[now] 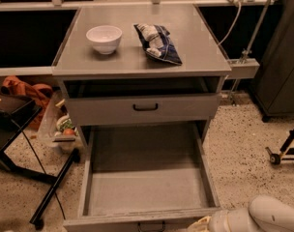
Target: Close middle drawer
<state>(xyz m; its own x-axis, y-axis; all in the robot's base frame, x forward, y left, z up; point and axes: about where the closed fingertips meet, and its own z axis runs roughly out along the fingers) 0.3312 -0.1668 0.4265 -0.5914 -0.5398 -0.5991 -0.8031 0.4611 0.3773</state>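
The middle drawer (146, 187) is pulled far out of the grey cabinet (137, 62). Its long plain tray is empty. Its short front lies along the bottom edge of the view, with a small black loop handle (152, 225) at the centre. My white arm (268, 215) comes in from the bottom right. My gripper (205, 223) is at the arm's tip, low in the view, right by the right end of the drawer's front. The drawer above it (143, 108), with a taller front and a black handle, stands slightly out.
A white bowl (104, 37) and a blue snack bag (156, 42) lie on the cabinet top. A black stand (21, 134) and orange cloth (26, 88) are on the left. A dark cabinet (282, 57) and wheeled legs (282, 151) are on the right. The floor is speckled.
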